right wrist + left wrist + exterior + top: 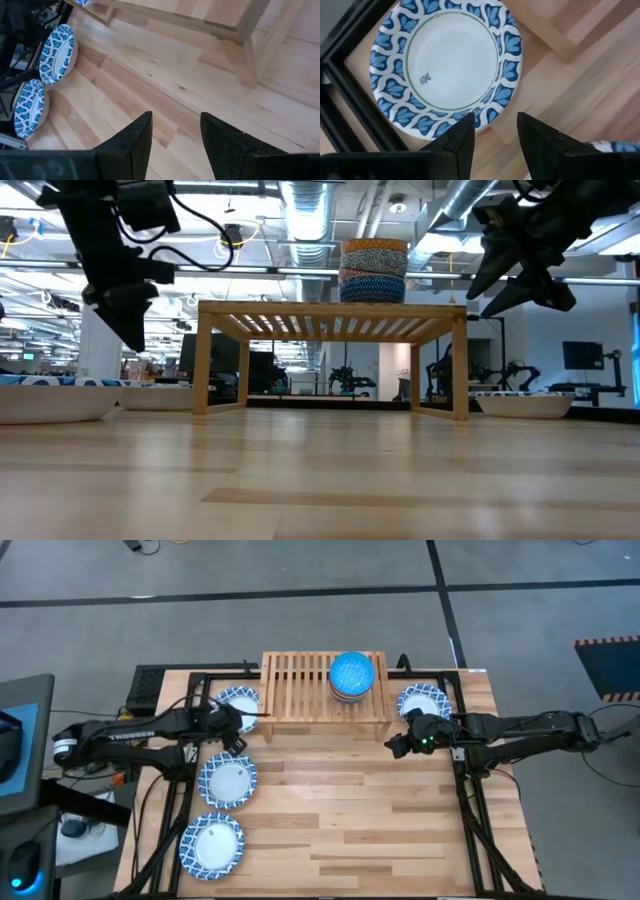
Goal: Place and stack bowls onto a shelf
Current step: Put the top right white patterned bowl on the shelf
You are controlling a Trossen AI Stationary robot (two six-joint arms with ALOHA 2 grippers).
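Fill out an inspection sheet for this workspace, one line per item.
Surface: light plank tabletop, bare across the middle and front.
Job's things: wooden slatted shelf at the back; a stack of small bowls, bright blue on top, on its right part. Four patterned dishes on the table: three in a column on the left, one right of the shelf.
Clutter: nothing seen on the table.
Grippers: left gripper open and empty above the dish beside the shelf's left end; right gripper open and empty, raised off the shelf's right front corner.
Cables: dark cables running along the left arm's frame.
Surroundings: grey floor, open hall with ceiling ducts behind.
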